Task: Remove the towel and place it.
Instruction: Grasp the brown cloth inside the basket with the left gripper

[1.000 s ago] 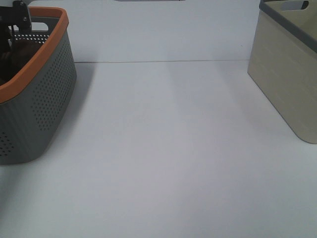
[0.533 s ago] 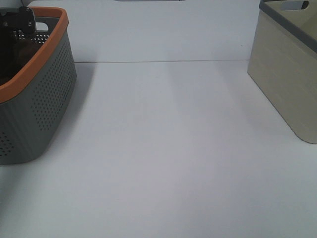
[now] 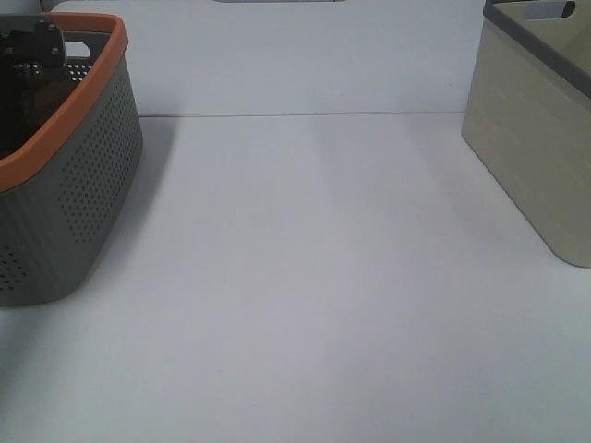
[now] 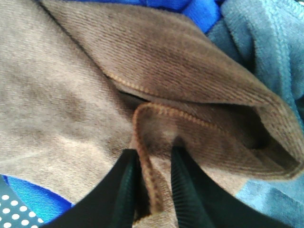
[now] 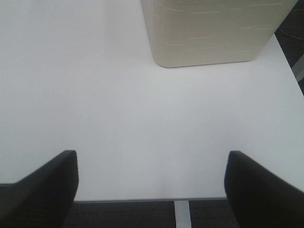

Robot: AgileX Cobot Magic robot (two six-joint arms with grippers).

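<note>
- The left gripper (image 4: 153, 149) has just drawn its jaws in; a second ago they were wide. Now the two dark fingers (image 4: 128, 175) pinch a stitched hem of the towel (image 4: 71, 95), with a ridge of the cloth standing up between them.
- From the high camera, the left arm (image 3: 35, 41) sits a little lower inside the basket (image 3: 92, 166) than it did a moment before. It looks as if it reached down and then clamped.
- To my eye the grasp is made and the lift-out has not begun. Nothing has left the basket yet, so the task is in its early part.
- The hold is on an edge only, so the rest of the towel may drag the neighbouring cloths along.
- The towel, brown and plush, lies crumpled in the grey, orange-rimmed basket at the left of the table (image 3: 305, 277).
- In the basket with it are a bright blue cloth (image 4: 199, 9) showing from beneath and a grey-blue cloth (image 4: 266, 42) pressed against its folded edge.
- The right gripper (image 5: 152, 185) hangs over bare tabletop with its fingers spread wide and nothing between them. It has not moved.
- The beige bin (image 3: 526, 148) stands at the far right, well apart from the basket. I cannot see what is inside it.
</note>
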